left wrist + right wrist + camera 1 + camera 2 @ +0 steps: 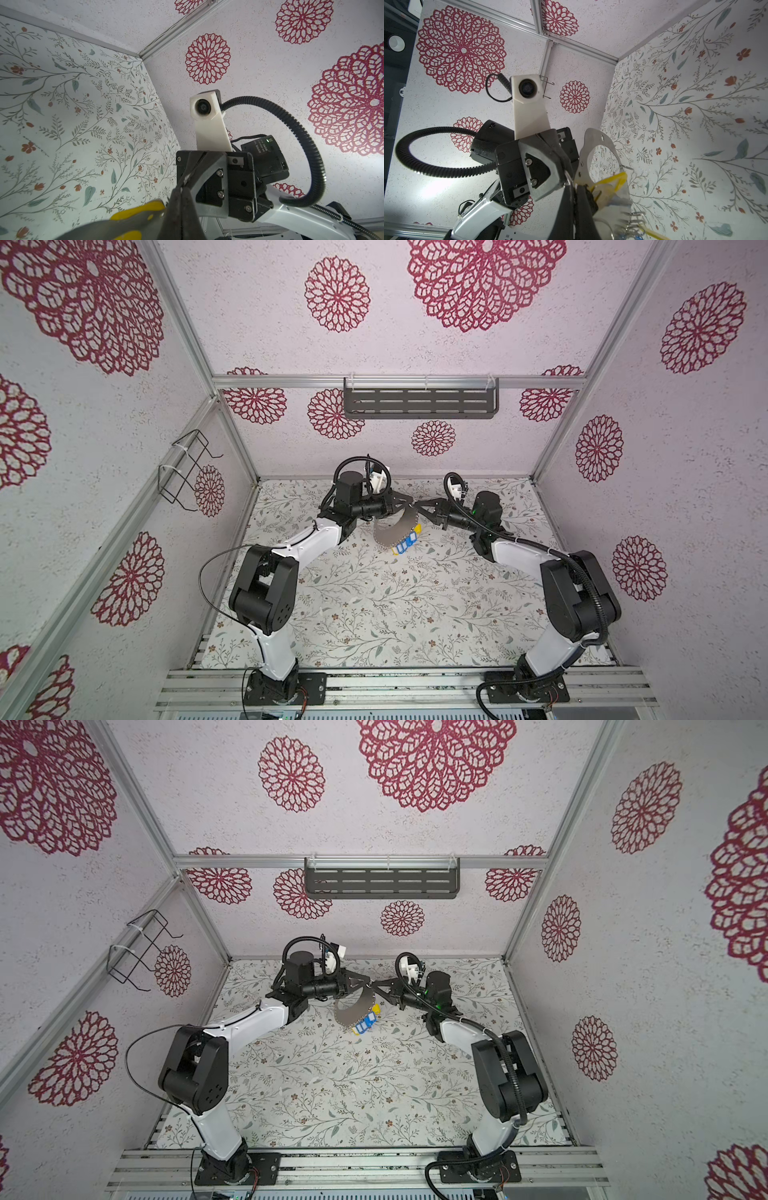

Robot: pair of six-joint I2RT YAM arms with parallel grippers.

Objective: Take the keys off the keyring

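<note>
Currently we are listing four items.

Item one, keyring (401, 532): it is hanging on edge above the table (374, 614), toward the far end. It is being held by its upper rim between the two arms. Its lower edge is hanging well above the floral surface.

Item two, keys (408, 544): blue and yellow tags are dangling in a bunch from the keyring's lower right edge, threaded on it. In the right wrist view we are seeing a yellow key (612, 184) lying against the flat band beside the big hole.

Item three, right gripper (421, 506): its jaws are pressing together on the keyring's rim, and it is carrying the keyring.

Item four, left gripper (409, 502): its jaws are fully closed and are meeting the right gripper tip to tip at the same upper rim. We are not able to tell whether they are pinching the band itself or the small loop (568, 178) showing there.
</note>
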